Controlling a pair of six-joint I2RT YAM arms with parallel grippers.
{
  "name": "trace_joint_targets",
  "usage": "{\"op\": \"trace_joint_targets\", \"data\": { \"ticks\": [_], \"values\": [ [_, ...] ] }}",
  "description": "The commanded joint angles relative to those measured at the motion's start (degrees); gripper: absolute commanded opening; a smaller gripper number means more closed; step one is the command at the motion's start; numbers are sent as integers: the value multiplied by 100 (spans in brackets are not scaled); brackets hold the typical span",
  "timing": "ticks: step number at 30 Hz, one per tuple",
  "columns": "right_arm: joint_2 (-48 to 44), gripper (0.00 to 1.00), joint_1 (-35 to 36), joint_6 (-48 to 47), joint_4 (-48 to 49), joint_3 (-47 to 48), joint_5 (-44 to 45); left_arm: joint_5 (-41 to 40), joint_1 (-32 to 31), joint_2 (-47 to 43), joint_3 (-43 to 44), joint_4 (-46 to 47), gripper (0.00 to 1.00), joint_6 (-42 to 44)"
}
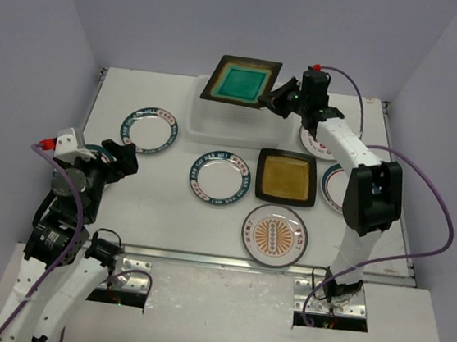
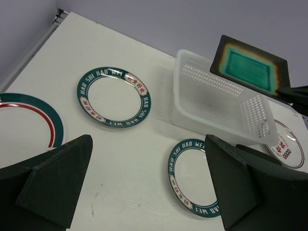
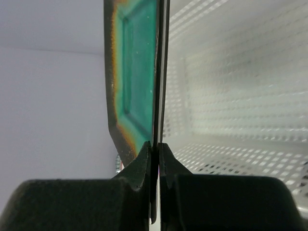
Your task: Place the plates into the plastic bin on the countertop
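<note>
A: Where did things stand?
B: On the countertop (image 1: 166, 213) the bin (image 1: 209, 123) sat far back, with the teal plate (image 1: 243, 82) above it. The right gripper (image 1: 274, 99) pinched its edge, and the left gripper (image 2: 149, 192) gaped empty.
A: Advice?
B: It needed lowering inside before letting go.

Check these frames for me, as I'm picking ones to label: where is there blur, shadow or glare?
Top external: evenly lit, sharp, only soft shadows, no strong glare. Left wrist: plastic bin and plates crisp; the near fingers dark and soft. Right wrist: the teal square plate, pinched edge-on in the right gripper, is blurred up close; the bin's lattice looks washed out.
</note>
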Motion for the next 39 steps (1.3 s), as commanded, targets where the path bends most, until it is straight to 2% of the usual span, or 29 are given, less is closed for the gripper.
{"op": "trace_joint_targets", "data": {
  "ticks": [1, 3, 11, 15, 20, 23, 33, 38, 39],
  "values": [
    [560, 0, -195, -981, -472, 1536, -860, 74, -62, 45, 8, 188, 100, 14],
    [796, 0, -264, -1173, -624, 1885, -1051, 83, -62, 36, 8, 189, 100, 14],
    [1142, 0, -324, -1847, -631, 1996, -1149, 127, -62, 80, -1, 200, 100, 28],
    [1128, 0, -328, -1899, -411, 1711, -1282, 127, -62, 64, -1, 206, 100, 31],
    [727, 0, -331, -1853, 427, 812, -1557, 161, -62, 88, -10, 223, 100, 34],
    [715, 0, -328, -1829, 471, 669, -1549, 189, -62, 107, -10, 241, 100, 40],
    [1191, 0, -328, -1753, 210, 853, -1620, 206, -60, 89, -10, 225, 100, 40],
    [1427, 4, -336, -2028, -311, 1286, -1399, 206, -62, 81, -10, 232, 100, 40],
    [1532, 7, -329, -2047, -448, 1434, -1383, 206, -62, 80, -10, 232, 100, 40]
  ]
}}
